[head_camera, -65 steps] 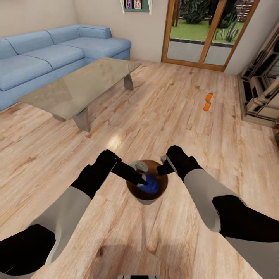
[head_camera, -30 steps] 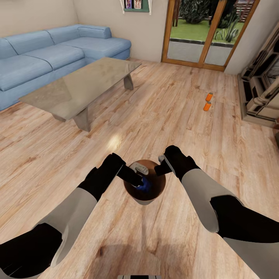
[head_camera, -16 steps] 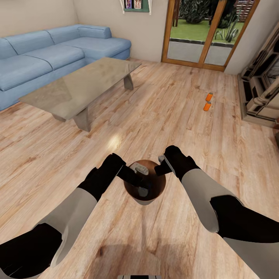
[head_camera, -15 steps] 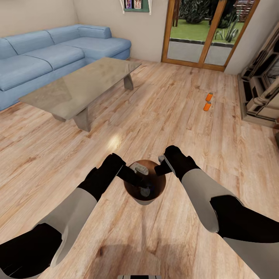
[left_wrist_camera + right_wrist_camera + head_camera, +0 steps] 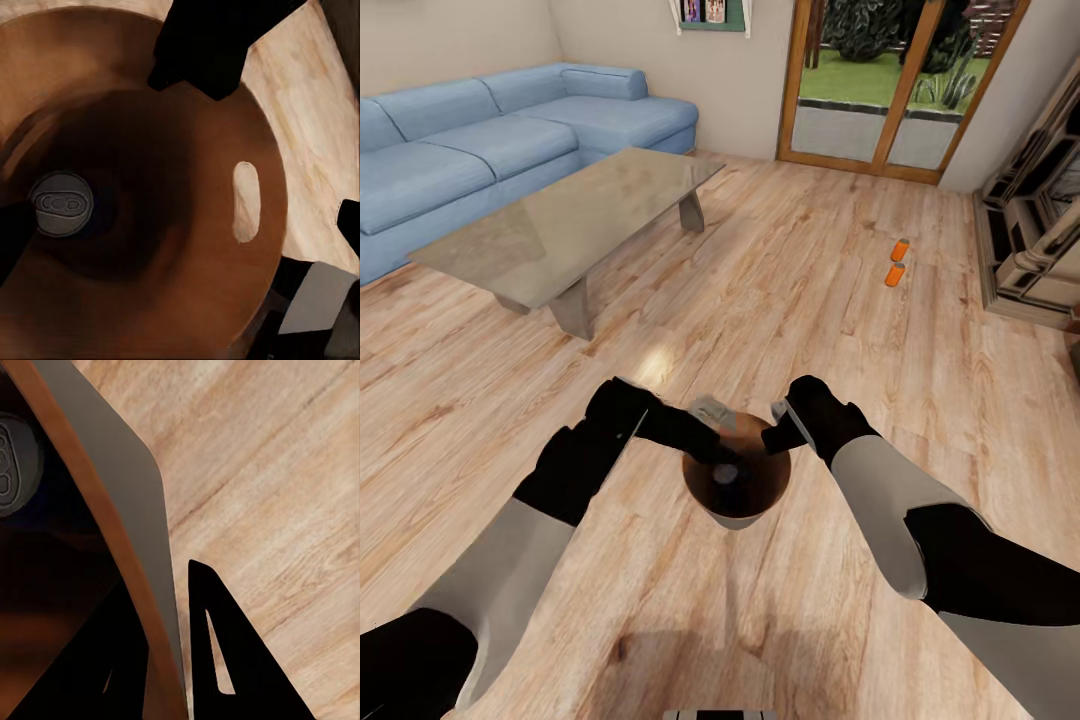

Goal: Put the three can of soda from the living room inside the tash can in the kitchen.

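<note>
Coppery-brown inside, the bin [image 5: 187, 247] holds one upright can [image 5: 61, 203].

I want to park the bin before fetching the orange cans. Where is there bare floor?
Bare floor lies between the coffee table and the two orange cans, and just ahead of the bin. It is crowded at the bin: the right gripper pinches its rim and the left gripper is above its mouth.
</note>
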Robot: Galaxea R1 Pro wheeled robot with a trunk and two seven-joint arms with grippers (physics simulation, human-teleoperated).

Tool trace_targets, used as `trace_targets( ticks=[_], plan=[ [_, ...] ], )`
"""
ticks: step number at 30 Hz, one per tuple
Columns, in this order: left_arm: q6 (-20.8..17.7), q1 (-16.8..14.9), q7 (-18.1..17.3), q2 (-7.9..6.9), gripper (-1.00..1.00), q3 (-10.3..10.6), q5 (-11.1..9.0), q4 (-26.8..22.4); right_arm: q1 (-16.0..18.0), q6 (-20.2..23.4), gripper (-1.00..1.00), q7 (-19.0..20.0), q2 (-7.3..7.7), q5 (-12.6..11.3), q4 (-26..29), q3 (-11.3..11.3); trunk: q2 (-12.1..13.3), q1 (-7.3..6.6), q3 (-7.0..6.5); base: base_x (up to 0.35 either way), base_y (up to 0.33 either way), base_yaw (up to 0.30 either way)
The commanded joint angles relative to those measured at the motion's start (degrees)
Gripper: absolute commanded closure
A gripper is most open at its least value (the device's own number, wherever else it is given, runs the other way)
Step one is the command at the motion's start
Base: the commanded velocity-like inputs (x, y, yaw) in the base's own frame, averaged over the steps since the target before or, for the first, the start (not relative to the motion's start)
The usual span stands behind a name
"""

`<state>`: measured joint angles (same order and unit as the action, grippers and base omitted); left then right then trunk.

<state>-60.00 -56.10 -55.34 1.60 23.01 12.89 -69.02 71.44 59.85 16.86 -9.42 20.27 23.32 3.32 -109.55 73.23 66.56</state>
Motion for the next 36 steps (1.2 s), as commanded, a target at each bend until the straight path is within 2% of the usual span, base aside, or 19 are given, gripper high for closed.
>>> trace_targets(
  ticks=[1,2,3,4,6,7,8,9,11,15,18,19,21,26,27,29,33,34,36],
  plan=[
    [0.00,0.53,-3.52,-2.72,-1.00,-0.09,0.00,-4.13,0.01,0.15,1.00,0.19,0.03,-1.38,-0.01,-0.21,0.00,0.00,0.00,0.000,0.000,0.000],
    [0.00,0.85,-6.65,-5.63,-1.00,-0.66,-0.10,-7.33,0.01,0.15,1.00,0.19,0.06,-1.38,-0.02,-0.25,0.00,0.00,0.00,0.000,0.000,0.000],
    [0.00,0.97,-8.12,-7.13,-1.00,-1.49,-0.17,-8.56,0.01,0.15,1.00,0.19,0.07,-1.38,-0.02,-0.28,0.00,0.00,0.00,0.000,0.000,0.000],
    [0.00,1.13,-10.99,-9.93,-1.00,-4.73,-0.27,-10.39,0.01,0.15,1.00,0.19,0.10,-1.38,-0.02,-0.38,0.00,0.00,0.00,0.000,0.000,0.000],
    [0.00,1.24,-13.89,-12.29,-1.00,-9.90,-0.35,-11.56,0.01,0.15,1.00,0.22,0.13,-1.38,-0.03,-0.46,0.00,0.00,0.00,0.000,0.000,0.000],
    [0.00,1.31,-16.62,-14.14,-1.00,-16.02,-0.23,-12.23,0.01,0.15,1.00,0.24,0.34,-1.38,-0.03,-0.51,0.00,0.00,0.00,0.000,0.000,0.000],
    [0.00,1.33,-17.82,-14.92,-1.00,-19.11,-0.07,-12.42,0.01,0.15,1.00,0.27,0.57,-1.38,-0.03,-0.52,0.00,0.00,0.00,0.000,0.000,0.000],
    [0.00,1.38,-20.33,-17.15,-1.00,-27.13,0.34,-12.70,0.00,0.15,1.00,0.47,1.86,-1.39,-0.03,-0.56,0.00,0.00,0.00,0.000,0.000,0.000],
    [0.00,1.50,-21.54,-19.12,-1.00,-31.85,0.79,-12.84,-0.04,0.15,1.00,0.80,3.69,-1.43,-0.03,-0.57,0.00,0.00,0.00,0.000,0.000,0.000],
    [0.00,3.82,-21.49,-20.56,-1.00,-35.18,2.62,-12.85,-0.06,0.15,1.00,1.10,6.87,-1.45,-0.03,-0.65,0.00,0.00,0.00,0.000,0.000,0.000],
    [0.31,7.86,-15.68,-20.67,-1.00,-36.43,8.91,-12.46,-0.07,0.15,1.00,1.26,10.74,-1.45,-0.03,-0.55,0.00,0.00,0.00,0.000,0.000,0.000],
    [0.96,8.68,-14.41,-20.58,-1.00,-36.53,9.83,-12.23,-0.09,0.15,1.00,1.31,11.35,-1.45,-0.03,-0.54,0.00,0.00,0.00,0.000,0.000,0.000],
    [5.60,13.00,-5.82,-18.16,-1.00,-36.73,12.55,-9.18,-0.14,0.15,1.00,3.16,15.61,-1.45,0.07,-0.45,0.00,0.00,0.00,0.000,0.000,0.000],
    [10.10,15.36,2.77,-14.02,-1.00,-36.74,13.24,-5.75,-0.16,0.15,1.00,8.74,21.07,-1.37,0.18,-0.32,0.00,0.00,0.00,0.000,0.000,0.000],
    [12.97,16.94,6.11,-11.96,-1.00,-36.76,13.41,-4.67,-0.18,0.15,1.00,11.30,23.91,-1.14,0.18,-0.27,0.00,0.00,0.00,0.000,0.000,0.000],
    [15.91,18.28,7.66,-10.83,-1.00,-36.79,13.36,-2.85,-0.25,0.15,1.00,12.35,26.02,-1.04,0.19,-0.25,0.00,0.00,0.00,0.000,0.000,0.000],
    [20.59,19.27,9.45,-10.02,-1.00,-36.89,13.03,1.12,-1.82,-3.32,1.00,13.08,27.73,-1.19,0.13,-0.35,0.00,0.00,0.00,0.000,0.000,0.000],
    [23.55,20.33,10.81,-9.12,-1.00,-36.95,12.78,2.75,-3.41,-4.55,1.00,13.52,28.10,-1.24,0.14,-0.38,0.00,0.00,0.00,0.000,0.000,0.000],
    [25.81,21.43,11.43,-8.30,-1.00,-37.05,12.68,3.40,-4.37,-5.03,1.00,13.72,28.16,-1.26,0.17,-0.36,0.00,0.00,0.00,0.016,0.000,0.000]
  ],
)
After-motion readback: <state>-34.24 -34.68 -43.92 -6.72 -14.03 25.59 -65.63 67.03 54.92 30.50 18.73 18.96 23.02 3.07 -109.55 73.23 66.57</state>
